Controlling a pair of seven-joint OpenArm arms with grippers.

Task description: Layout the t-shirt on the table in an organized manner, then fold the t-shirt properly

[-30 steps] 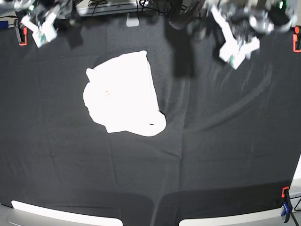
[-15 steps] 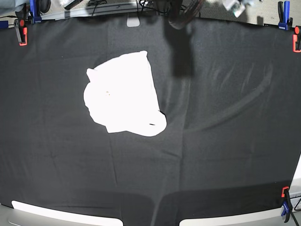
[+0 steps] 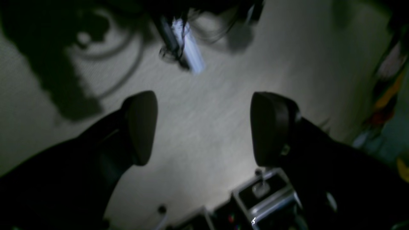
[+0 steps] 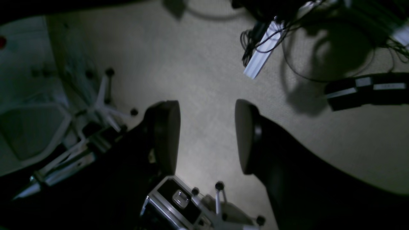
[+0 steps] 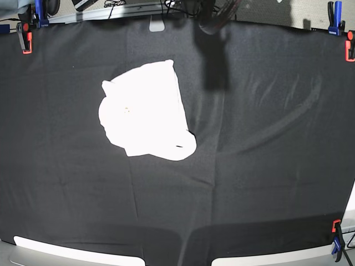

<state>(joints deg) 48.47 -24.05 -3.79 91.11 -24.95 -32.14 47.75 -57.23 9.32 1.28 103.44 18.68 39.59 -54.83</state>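
On the table (image 5: 266, 166), left of centre in the base view, the t-shirt (image 5: 145, 113) is seen lying as a bunched white heap with only plain white cloth showing; no lettering can be made out. Its shape and place are unchanged from the earlier base frames. Wrinkles run across the black cloth to its right, and a dark shadow falls on the cloth near the far edge. Orange and blue clamps (image 5: 24, 34) are fixed at the far-left corner, with others (image 5: 339, 25) at the far-right corner and one (image 5: 336, 239) at the near-right edge.

Both arms, which a second ago were visible over the far corners of the table, are no longer seen in the base view; half a second ago only a trace remained at the top right.

The left end effector (image 3: 204, 127) is shown by its wrist camera with jaws spread wide and nothing between them, pointed at a pale carpeted floor (image 3: 204, 153). The right end effector (image 4: 207, 137) is likewise released, its jaws parted less widely, with nothing held, above the same floor, where a white cable strip (image 4: 260, 54) and a chair base (image 4: 105, 102) are seen.
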